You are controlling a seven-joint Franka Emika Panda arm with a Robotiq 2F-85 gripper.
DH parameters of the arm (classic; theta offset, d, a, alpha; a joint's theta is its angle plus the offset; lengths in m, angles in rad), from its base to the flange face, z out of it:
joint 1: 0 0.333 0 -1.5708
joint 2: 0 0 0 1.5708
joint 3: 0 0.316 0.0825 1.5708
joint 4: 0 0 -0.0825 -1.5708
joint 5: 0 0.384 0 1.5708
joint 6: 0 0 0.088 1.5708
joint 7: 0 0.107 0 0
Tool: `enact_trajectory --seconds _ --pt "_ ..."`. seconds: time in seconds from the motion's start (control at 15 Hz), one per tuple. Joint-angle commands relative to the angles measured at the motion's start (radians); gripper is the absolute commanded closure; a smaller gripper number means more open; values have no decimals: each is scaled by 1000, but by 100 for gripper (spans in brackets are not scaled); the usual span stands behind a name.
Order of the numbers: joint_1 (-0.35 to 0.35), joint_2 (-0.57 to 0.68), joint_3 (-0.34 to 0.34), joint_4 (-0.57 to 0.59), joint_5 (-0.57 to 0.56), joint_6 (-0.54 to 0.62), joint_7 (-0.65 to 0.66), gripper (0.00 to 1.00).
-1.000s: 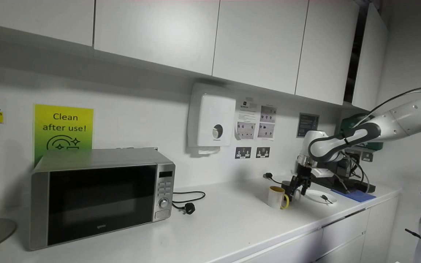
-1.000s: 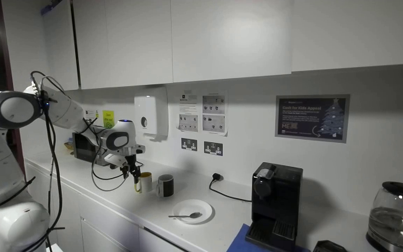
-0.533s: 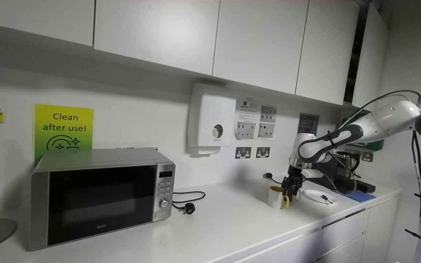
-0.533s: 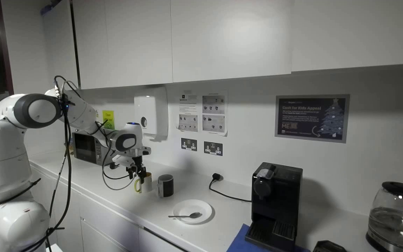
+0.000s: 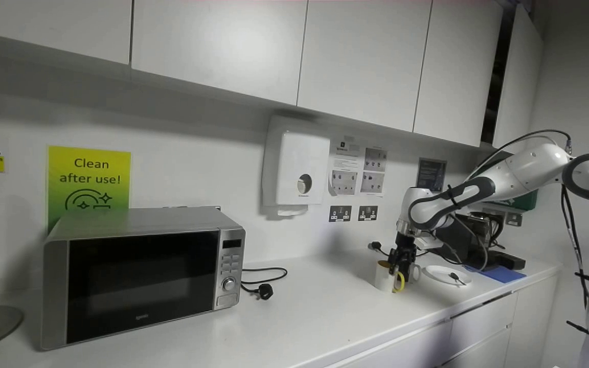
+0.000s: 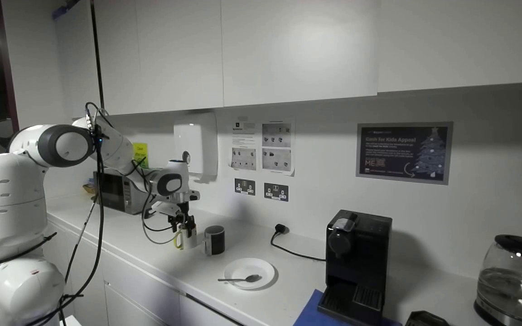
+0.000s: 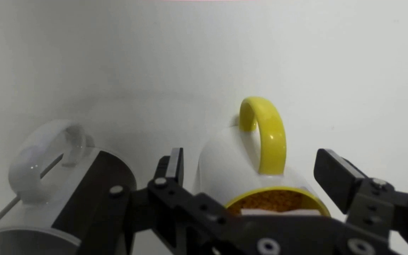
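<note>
Where fingers (image 7: 335, 184) flank mug (image 7: 225, 170), second mug (image 6: 215, 240) beside

White mug (image 7: 232, 170), yellow handle (image 7: 274, 141) and inner wall, grainy orange-brown contents (image 7: 278, 200). Upright on worktop (image 5: 294, 317), handle toward the front edge.

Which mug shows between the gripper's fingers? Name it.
The yellow-handled white mug: in the wrist view, the open gripper frames it between its fingers. The white-handled black-and-white mug shows outside them.
</note>
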Motion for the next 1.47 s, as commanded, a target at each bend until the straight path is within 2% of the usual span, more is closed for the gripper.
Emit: enact_trajectory --seconds 0.0,0.2,0.4,0.47,1.0,1.07,1.4 --pt "5 18 -5 41 -18 -41 7 0" --pt "9 23 -2 44 -9 -42 5 1" --pt "13 23 -1 46 -10 -51 11 23" --pt "14 21 0 45 -14 -54 12 36" --pt "31 19 10 52 -19 -105 17 97" --pt "33 21 11 55 -19 -111 16 100" --pt "49 23 21 56 -19 -122 16 97"
